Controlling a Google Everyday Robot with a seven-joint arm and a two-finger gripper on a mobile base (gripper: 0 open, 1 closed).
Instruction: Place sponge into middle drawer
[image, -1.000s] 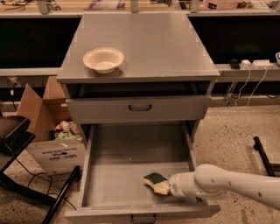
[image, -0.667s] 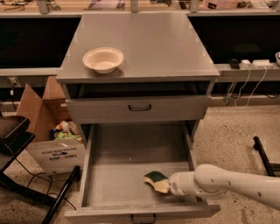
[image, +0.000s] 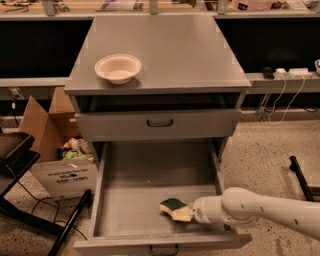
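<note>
– so, anything moved over the last second?
– hardly. sponge (image: 175, 209) sits at the same spot as before, low in the front right part of the middle drawer (image: 142, 197), green layer up, yellow foam toward the arm. perhaps a hair further left, no more.
– and the gripper (image: 196, 214)?
– also at the same spot: inside the open drawer, reaching in from the right, tip right against the sponge. cannot tell whether it is clamped on it or has already let go.
– meaning for the task?
– sponge is within the drawer walls, so placement looks nearly done. my judgement: what remains is the release, if not already done, then pulling the arm clear without dragging the sponge along.
– rest of scene?
– bowl (image: 118, 68) on the cabinet top (image: 170, 45); upper drawer (image: 160, 123) shut.
</note>
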